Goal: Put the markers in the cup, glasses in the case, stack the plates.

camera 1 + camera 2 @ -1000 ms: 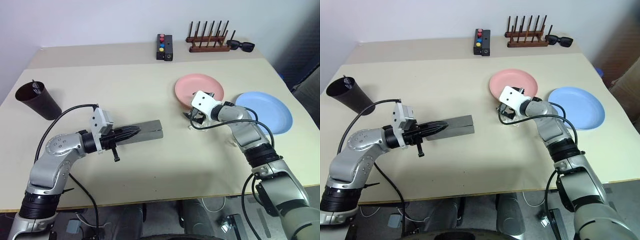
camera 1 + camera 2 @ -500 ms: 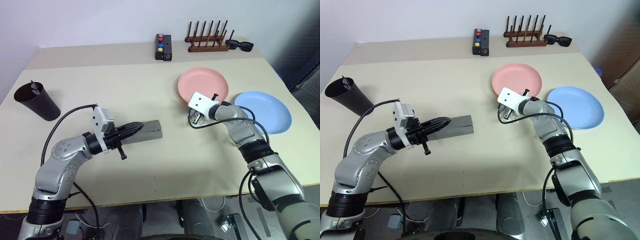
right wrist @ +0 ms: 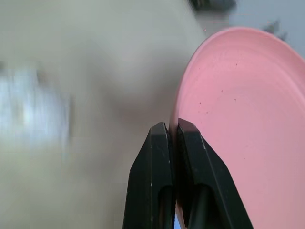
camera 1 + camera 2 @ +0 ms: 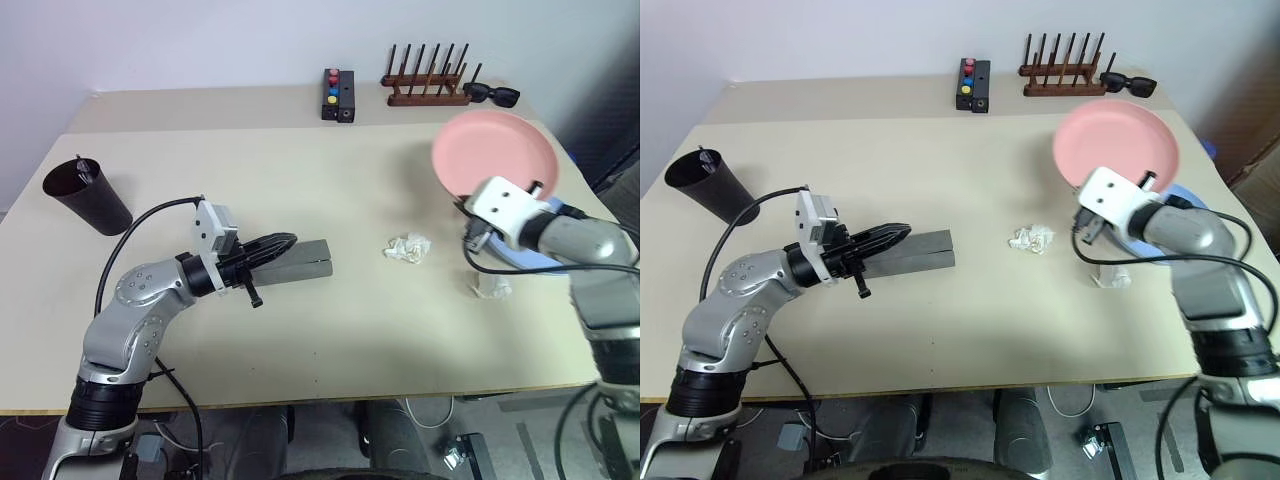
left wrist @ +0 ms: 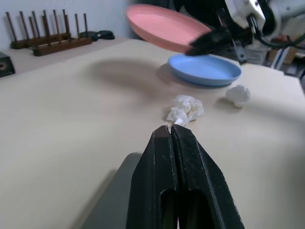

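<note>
My right gripper is shut on the near rim of the salmon pink plate. It holds the plate tilted in the air above the light blue plate, which lies on the table at the right. The grey case lies shut at mid-table. My left gripper is shut with nothing in it, and its tips are over the case's near end. The dark cup stands at the far left with a marker end sticking out. The glasses are at the back right.
Two crumpled white paper balls lie on the table, one in the middle and one under my right arm. At the back stand a wooden rack, black sunglasses and a black box with coloured buttons.
My right gripper closed on the pink plate's rim, then lifted it and carried it right, over the blue plate. The left gripper stayed at the case. The camera view shifted.
</note>
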You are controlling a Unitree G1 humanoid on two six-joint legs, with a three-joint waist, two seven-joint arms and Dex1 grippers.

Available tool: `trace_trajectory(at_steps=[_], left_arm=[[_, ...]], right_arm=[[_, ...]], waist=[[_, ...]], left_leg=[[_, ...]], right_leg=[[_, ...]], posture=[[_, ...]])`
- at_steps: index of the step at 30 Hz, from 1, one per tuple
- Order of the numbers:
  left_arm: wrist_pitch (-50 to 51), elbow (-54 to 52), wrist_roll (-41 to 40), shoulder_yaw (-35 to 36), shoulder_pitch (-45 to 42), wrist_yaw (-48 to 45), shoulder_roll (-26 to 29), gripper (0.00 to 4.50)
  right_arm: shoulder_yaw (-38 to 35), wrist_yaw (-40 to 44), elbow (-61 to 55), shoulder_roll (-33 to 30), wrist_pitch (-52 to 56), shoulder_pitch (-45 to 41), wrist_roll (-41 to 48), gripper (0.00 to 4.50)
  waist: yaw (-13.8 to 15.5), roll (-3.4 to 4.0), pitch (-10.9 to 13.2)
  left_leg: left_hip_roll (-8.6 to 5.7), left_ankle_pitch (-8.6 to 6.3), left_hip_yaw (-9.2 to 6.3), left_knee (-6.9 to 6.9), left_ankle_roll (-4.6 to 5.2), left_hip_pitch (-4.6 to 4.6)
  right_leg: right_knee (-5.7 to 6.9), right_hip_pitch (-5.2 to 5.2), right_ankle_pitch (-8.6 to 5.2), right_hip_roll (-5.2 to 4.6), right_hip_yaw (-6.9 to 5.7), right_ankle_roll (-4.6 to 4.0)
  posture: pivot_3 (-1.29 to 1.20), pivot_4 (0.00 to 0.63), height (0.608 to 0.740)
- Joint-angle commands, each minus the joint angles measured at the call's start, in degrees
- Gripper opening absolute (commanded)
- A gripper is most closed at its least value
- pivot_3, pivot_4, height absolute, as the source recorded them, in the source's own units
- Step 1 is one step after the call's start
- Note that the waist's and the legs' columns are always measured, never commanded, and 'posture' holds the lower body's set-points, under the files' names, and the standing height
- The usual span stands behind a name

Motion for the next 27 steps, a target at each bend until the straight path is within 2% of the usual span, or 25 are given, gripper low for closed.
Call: trace_trajectory(at_steps=[1,5,12,15,17,21,26,27], left_arm=[[-0.4,0.3,-0.2,-1.8,-2.9,-0.5,-1.1,0.00],[0.8,0.6,-0.1,-3.5,-5.3,0.2,-2.3,0.00],[4.5,-2.0,-1.1,-3.9,-7.6,2.8,-3.0,0.00],[5.5,-1.7,-1.6,-3.3,-8.2,2.9,-2.8,0.00],[5.6,-1.3,-1.6,-3.1,-8.4,2.7,-2.8,0.00],[3.9,0.6,-0.9,-3.0,-7.8,1.4,-2.6,0.00],[-0.6,3.2,0.7,-2.4,-5.0,-0.7,-2.2,0.00],[-1.3,3.5,0.9,-2.3,-4.5,-1.0,-2.1,0.00]], right_arm=[[-6.8,-0.9,-2.4,-2.7,1.1,5.3,0.7,0.08],[-8.8,-1.9,-1.7,-2.7,0.3,10.7,0.7,0.08],[-8.0,-4.1,1.5,-2.1,-0.8,11.5,0.3,0.08],[-8.5,-5.0,2.0,-2.4,-1.6,11.0,0.3,1.00],[-8.7,-5.6,1.8,-2.9,-3.0,10.6,0.1,1.88],[-9.1,-4.2,-1.2,-2.7,-4.7,9.6,2.7,1.88],[-5.3,1.7,-9.5,2.0,-0.1,8.5,13.0,1.88],[-4.0,2.2,-10.4,3.0,1.6,8.1,14.0,2.15]], waist=[[0.0,0.03,0.0],[-0.2,0.03,0.0],[0.0,0.05,0.0],[0.0,0.05,0.0],[0.0,0.05,0.0],[-0.1,0.05,0.0],[-0.3,0.04,0.0],[-0.3,0.04,0.0]], left_leg=[[0.00,0.00,0.04,0.00,0.00,0.01],[0.00,0.00,0.04,-0.01,0.00,0.01],[0.01,0.00,0.14,0.00,0.01,0.05],[0.00,0.00,0.14,0.00,0.01,0.03],[0.00,0.00,0.13,0.00,0.00,0.03],[0.00,0.00,0.13,-0.02,0.01,0.03],[0.02,0.00,0.13,-0.04,0.01,0.05],[0.03,0.00,0.12,-0.04,0.01,0.06]], right_leg=[[-0.01,0.00,0.00,0.00,0.03,-0.01],[-0.03,0.02,0.00,0.00,0.03,0.00],[-0.04,0.02,0.00,0.00,0.13,0.02],[-0.08,0.03,0.01,0.00,0.13,0.02],[-0.11,0.05,0.01,0.00,0.13,0.01],[-0.14,0.06,0.00,0.00,0.12,0.01],[-0.14,0.06,0.01,0.01,0.12,0.02],[-0.14,0.06,0.01,0.02,0.12,0.02]], posture=[[0.00,0.150,0.734],[0.00,0.150,0.734],[0.00,0.150,0.734],[0.00,0.150,0.734],[0.00,0.150,0.734],[0.00,0.150,0.734],[0.00,0.150,0.734],[0.00,0.150,0.734]])
